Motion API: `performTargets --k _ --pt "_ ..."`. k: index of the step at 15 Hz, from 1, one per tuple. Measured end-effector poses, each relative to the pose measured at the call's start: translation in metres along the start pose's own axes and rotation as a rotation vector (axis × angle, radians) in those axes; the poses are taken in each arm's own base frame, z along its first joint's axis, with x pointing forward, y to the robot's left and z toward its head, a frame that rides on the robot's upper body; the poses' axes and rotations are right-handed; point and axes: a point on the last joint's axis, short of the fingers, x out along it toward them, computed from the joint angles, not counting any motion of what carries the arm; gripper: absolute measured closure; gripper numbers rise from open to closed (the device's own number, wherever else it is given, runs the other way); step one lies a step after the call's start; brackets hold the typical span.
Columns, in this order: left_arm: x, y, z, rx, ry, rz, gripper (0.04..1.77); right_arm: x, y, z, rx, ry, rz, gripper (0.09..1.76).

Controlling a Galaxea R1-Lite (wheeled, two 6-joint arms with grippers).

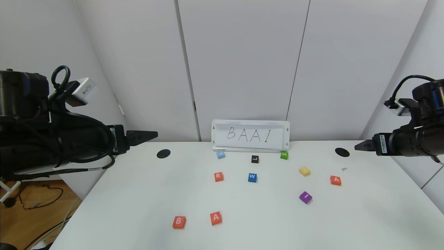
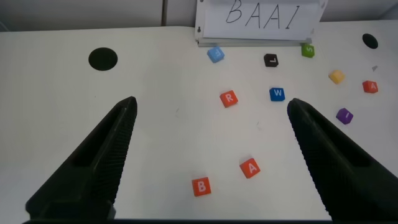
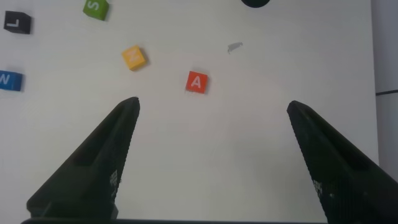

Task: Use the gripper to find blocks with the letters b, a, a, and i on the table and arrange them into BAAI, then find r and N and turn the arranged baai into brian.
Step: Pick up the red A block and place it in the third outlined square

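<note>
both my grippers hang wide open; b (image 1: 179,222) sits closer to my left gripper (image 1: 147,136), probably its pick first.

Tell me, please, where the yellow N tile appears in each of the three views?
Head view: N lies right of centre, between the green S tile and an orange-red A tile.
Left wrist view: N is near the far right edge.
Right wrist view: N is upper left.
Shared landmark: the green S tile.
</note>
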Motion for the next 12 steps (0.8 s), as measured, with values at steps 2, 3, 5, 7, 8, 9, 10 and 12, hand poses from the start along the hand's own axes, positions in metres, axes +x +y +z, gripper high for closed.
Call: performTargets --k 2,3,5,7,8,9,10,12 --pt "0.001 0.001 -0.001 0.003 0.006 0.001 0.09 0.009 0.001 -0.002 -0.004 0.019 -0.044 0.14" --pt "0.001 0.001 -0.002 0.002 0.007 0.002 0.09 0.015 0.003 -0.002 -0.002 0.022 -0.055 0.14" --pt "0.001 0.001 -0.002 0.002 0.009 0.002 0.09 0.028 0.006 0.000 0.029 0.018 -0.062 0.14" --pt "0.001 0.001 -0.002 0.002 0.009 0.002 0.09 0.042 0.010 0.000 0.051 0.034 -0.075 0.14" --pt "0.001 0.001 -0.003 0.009 0.011 0.002 0.09 0.050 0.011 -0.001 0.059 0.048 -0.085 0.14" --pt "0.001 0.001 -0.003 0.013 0.014 0.003 0.09 0.058 0.012 -0.002 0.074 0.060 -0.090 0.14" --pt "0.001 0.001 -0.004 0.014 0.015 0.002 0.09 0.064 0.013 -0.003 0.087 0.069 -0.093 0.14" --pt "0.002 0.001 -0.004 0.015 0.016 0.003 0.09 0.080 0.015 -0.006 0.100 0.095 -0.097 0.14"
